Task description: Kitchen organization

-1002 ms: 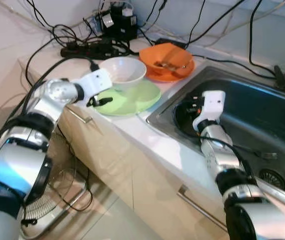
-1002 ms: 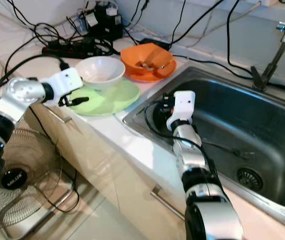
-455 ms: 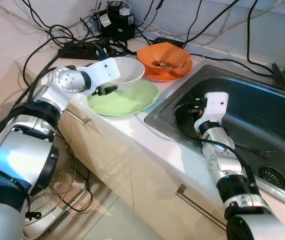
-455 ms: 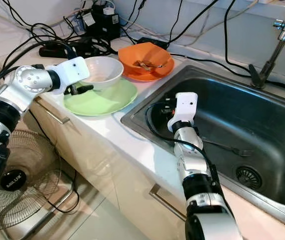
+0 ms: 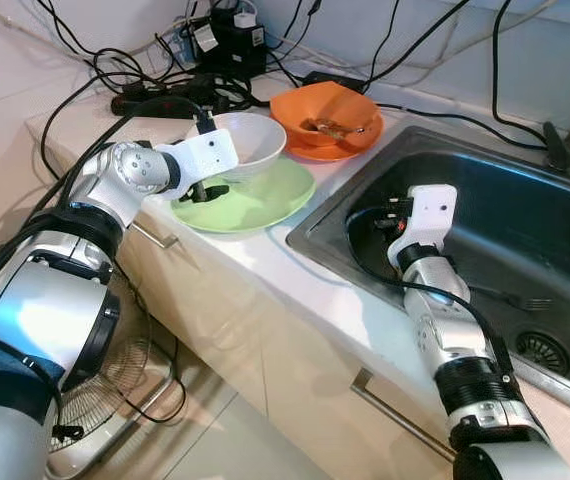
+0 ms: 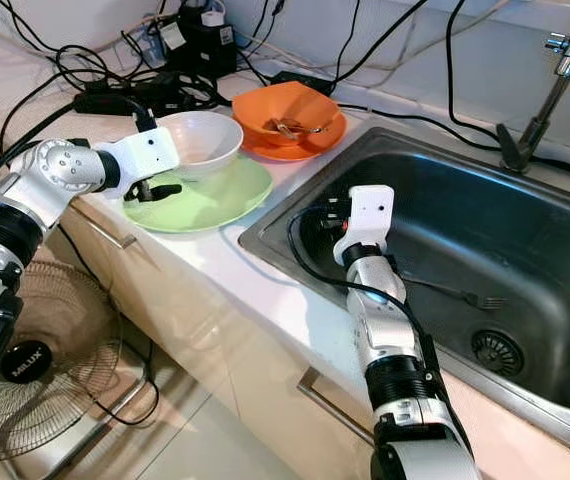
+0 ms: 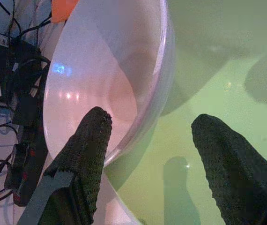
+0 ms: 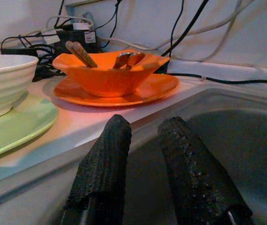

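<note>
White bowl (image 7: 114,79) rim (tilted) sits between left gripper (image 7: 152,136) fingers.

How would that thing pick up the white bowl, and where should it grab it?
Probably by the rim. The white bowl sits upright on the green plate, too wide to span, with a thin open rim. The left gripper, fingers open, is already at the rim on the robot's side, one finger inside and the other outside. Coming from that near side looks best, since the orange bowl crowds the far side.
</note>
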Controlling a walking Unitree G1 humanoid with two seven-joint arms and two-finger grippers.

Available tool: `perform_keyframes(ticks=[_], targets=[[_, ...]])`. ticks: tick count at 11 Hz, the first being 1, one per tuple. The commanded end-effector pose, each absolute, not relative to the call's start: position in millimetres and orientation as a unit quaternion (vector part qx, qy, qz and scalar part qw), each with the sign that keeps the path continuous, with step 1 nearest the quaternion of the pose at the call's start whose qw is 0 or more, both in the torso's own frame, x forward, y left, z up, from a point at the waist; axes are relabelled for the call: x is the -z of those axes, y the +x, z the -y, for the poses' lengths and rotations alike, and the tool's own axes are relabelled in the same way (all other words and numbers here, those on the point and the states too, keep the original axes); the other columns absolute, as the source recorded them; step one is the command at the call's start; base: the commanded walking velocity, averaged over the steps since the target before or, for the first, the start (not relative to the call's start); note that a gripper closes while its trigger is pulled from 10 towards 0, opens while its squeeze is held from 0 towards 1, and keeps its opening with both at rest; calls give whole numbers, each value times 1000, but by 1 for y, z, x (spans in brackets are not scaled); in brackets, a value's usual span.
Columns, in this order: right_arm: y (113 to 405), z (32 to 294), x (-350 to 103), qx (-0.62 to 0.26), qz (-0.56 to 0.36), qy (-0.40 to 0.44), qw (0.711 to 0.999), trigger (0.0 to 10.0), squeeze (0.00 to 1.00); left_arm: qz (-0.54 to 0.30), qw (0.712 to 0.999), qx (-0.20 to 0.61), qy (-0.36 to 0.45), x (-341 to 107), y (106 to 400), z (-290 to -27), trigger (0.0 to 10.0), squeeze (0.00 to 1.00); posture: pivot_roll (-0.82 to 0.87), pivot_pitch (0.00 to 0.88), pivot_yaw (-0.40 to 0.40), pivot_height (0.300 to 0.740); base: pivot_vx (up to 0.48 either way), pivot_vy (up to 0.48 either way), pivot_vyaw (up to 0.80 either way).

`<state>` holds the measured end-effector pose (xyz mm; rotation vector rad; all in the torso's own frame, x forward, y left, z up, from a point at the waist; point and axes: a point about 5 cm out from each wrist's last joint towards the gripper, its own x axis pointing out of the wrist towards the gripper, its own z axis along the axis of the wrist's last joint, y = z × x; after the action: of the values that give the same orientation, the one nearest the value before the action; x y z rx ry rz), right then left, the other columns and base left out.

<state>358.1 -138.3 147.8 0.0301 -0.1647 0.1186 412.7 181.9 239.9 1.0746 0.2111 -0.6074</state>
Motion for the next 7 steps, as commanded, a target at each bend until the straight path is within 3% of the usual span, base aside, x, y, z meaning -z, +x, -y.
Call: perform_keyframes(ticks=[1,4,5,7], targets=[[351,141,-125,-52,36,18,998,10000,0,-101,804,277,516,-243,414,-180,10000,0,130,67,67,740,0,0,0],[346,140,-122,-49,30,16,998,10000,0,-98,799,266,530,-227,414,-172,10000,0,116,78,64,740,0,0,0],[346,145,-128,-39,45,20,998,10000,0,-98,802,269,524,-222,414,-170,0,0,116,83,61,740,0,0,0],[351,164,-151,-7,92,22,995,10000,0,-100,801,277,522,-216,412,-170,0,0,115,86,58,740,0,0,0]])
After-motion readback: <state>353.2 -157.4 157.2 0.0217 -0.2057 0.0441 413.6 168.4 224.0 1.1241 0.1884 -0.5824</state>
